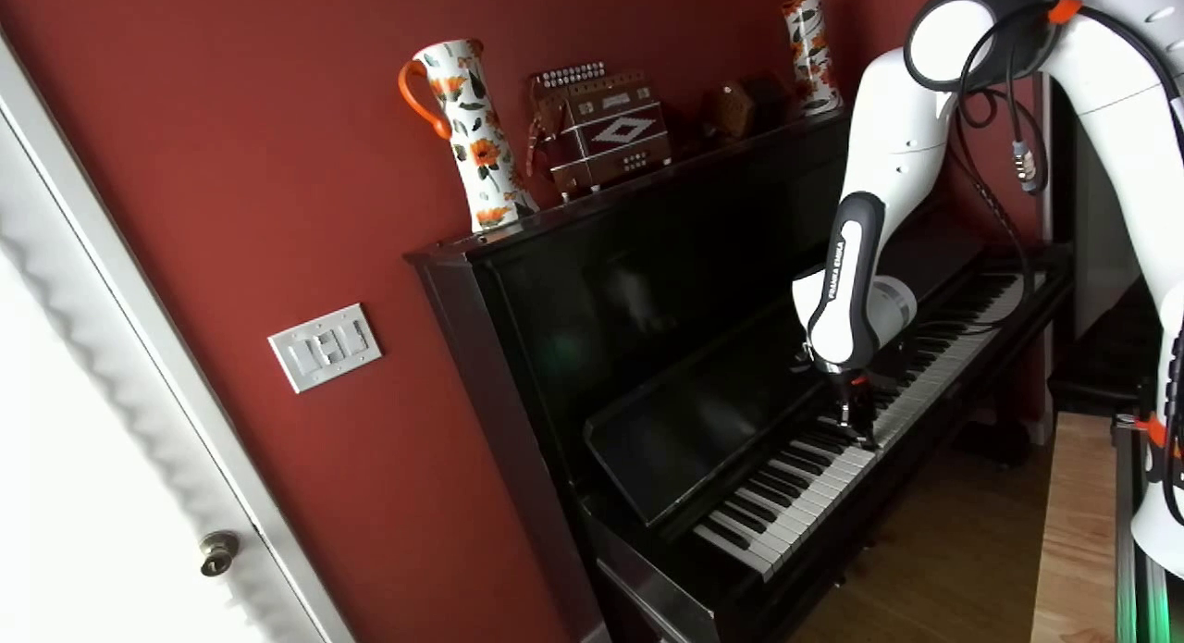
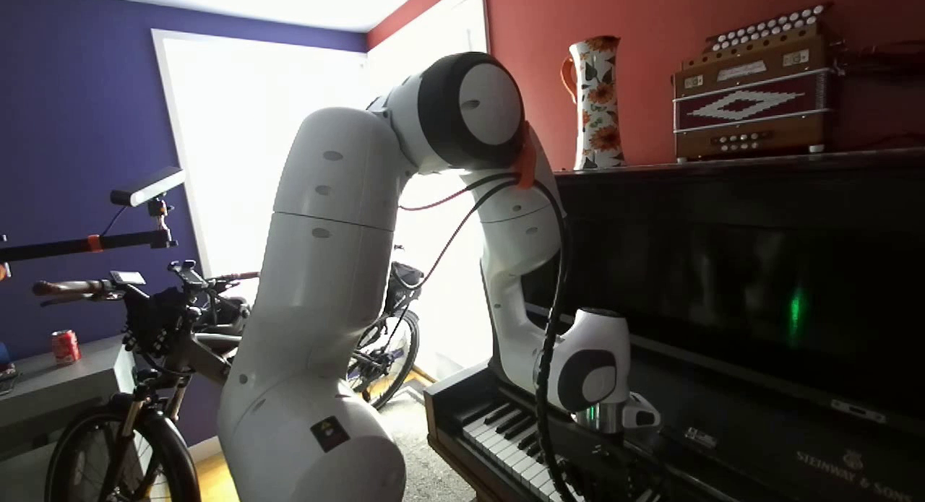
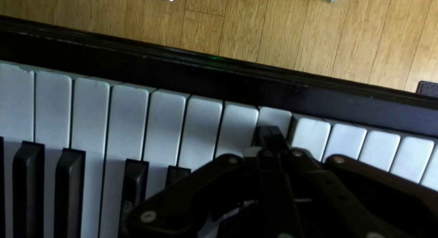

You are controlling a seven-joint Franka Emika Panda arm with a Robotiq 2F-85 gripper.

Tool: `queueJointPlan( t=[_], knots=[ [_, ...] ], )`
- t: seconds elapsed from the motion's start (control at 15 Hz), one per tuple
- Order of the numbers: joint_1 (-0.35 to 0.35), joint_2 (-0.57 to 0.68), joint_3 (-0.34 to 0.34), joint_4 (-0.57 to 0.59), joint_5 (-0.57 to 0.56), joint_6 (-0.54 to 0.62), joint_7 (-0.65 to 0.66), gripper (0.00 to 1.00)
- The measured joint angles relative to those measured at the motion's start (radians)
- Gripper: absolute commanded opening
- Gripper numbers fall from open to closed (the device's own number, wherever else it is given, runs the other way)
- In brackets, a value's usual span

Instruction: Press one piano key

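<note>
Nearest the wrist camera, the dark hand (image 3: 271, 132) fills the lower right of the frame, its fingers pressed together, tips touching a white piano key (image 3: 274, 117), pushed down, just right of centre.

The closed pincer (image 3: 271, 135) presses one white key (image 3: 275, 117).

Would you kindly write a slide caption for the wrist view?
The closed gripper stands over one white piano key, which appears pressed down, with wooden floor beyond.
</note>
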Motion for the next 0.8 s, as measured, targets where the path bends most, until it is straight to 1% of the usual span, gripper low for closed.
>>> queueJointPlan(
  t=[0.53, 0.8],
  knots=[
    [-0.032, 0.005, 0.026, 0.003, 0.009, 0.0, -0.023, 0.0],
    [-0.035, 0.004, 0.028, 0.003, 0.009, 0.0, -0.025, 0.0]
  ],
)
